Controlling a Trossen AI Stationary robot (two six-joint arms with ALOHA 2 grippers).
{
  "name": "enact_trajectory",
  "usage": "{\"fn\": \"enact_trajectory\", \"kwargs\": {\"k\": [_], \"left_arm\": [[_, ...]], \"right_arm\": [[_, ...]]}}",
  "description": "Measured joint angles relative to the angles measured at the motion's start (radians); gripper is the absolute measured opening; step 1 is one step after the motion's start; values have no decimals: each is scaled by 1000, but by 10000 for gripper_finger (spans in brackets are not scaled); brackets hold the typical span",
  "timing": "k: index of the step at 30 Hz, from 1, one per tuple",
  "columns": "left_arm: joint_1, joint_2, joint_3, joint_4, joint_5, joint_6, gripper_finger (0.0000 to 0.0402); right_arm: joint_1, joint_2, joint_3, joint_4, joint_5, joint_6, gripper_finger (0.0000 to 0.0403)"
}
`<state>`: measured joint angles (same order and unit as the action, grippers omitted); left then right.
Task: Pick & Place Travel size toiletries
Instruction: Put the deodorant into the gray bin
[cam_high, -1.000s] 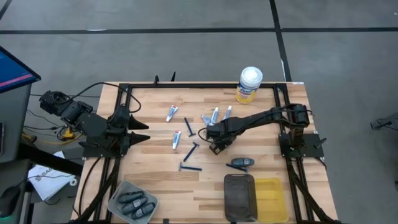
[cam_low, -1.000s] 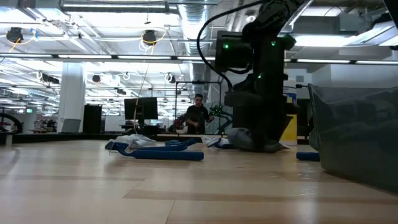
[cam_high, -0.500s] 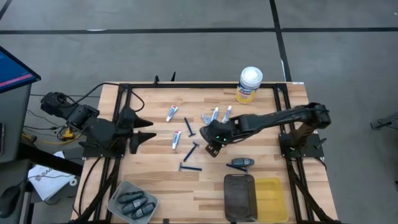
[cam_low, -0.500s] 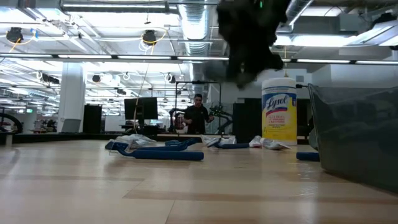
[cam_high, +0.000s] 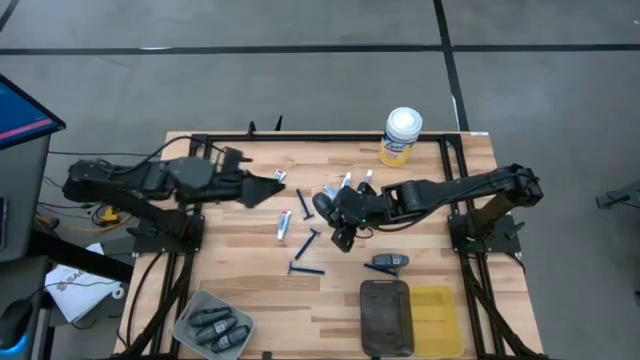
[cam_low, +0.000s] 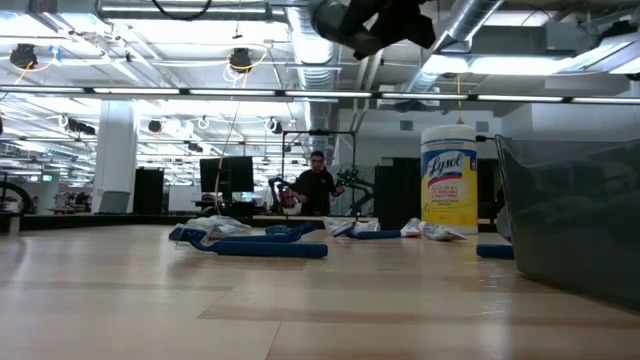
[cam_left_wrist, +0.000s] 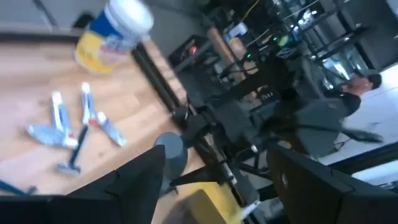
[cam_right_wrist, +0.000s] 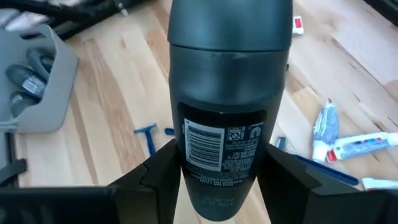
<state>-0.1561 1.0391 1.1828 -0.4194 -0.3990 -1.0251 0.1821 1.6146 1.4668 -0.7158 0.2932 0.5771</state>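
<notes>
The right end effector (cam_right_wrist: 221, 177) gripped a dark grey bottle (cam_right_wrist: 229, 93) above the table (cam_high: 440, 215); the left end effector (cam_high: 278, 178) hung wide and empty over the tubes (cam_high: 284, 224).

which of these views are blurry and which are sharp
Left wrist view: smeared with motion blur, the yellow canister and white tubes soft-edged. Right wrist view: crisp on the dark grey bottle between the right gripper's fingers, barcode readable. Low view: wood grain sharp, the arm at the top edge blurred. High view: evenly lit and sharp.
</notes>
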Motion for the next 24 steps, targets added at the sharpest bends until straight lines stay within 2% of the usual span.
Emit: {"fn": "enact_trajectory", "kwargs": {"k": [7,12,18,24], "left_arm": [[50,113,0,28,98,-34,278],[53,177,0,29,163,-1,278],[84,239,0,43,191,45,278],[154,278,-1,90,306,87,278]], "right_arm": [[2,28,28,9,2,-4,169],[2,21,28,4,22,-6,169],[6,19,28,6,21,-13,170],[20,19,28,6,21,-46,170]]}}
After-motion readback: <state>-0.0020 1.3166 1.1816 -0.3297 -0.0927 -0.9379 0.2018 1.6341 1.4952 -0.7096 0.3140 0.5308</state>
